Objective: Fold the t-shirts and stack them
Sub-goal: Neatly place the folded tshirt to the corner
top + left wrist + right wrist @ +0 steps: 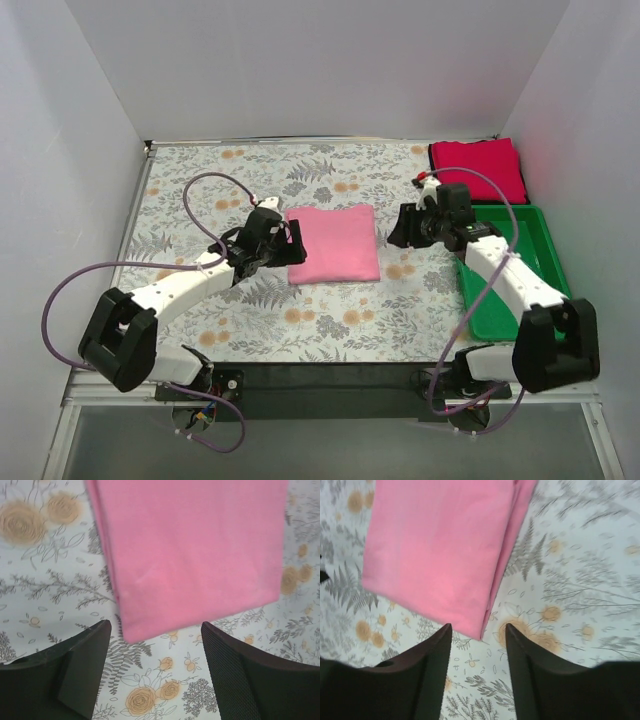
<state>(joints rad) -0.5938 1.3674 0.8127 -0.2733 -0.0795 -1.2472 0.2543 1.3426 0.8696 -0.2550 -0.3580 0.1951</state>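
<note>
Where white walls (300,60) box in the floral-clothed worktop (190,175), the pink t-shirt (334,244) lies folded at its middle and the red t-shirt (478,168) in the far right corner, next to the green bin (548,262) — left end effector (294,242) and right end effector (397,234) flank the pink one, fingers apart, empty.

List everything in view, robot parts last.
pink shirt: 1, light pink, folded, centre of the cloth, between the grippers
red shirt: 1, crimson, folded, far right corner, beyond the bin
bin: 1, green, right side, under the right arm
cloth: 1, floral, covering the table
left arm: 1, white and black, near left
right arm: 1, white and black, near right
left gripper: 1, black, open, at the pink shirt's left edge
right gripper: 1, black, open, at its right edge
</note>
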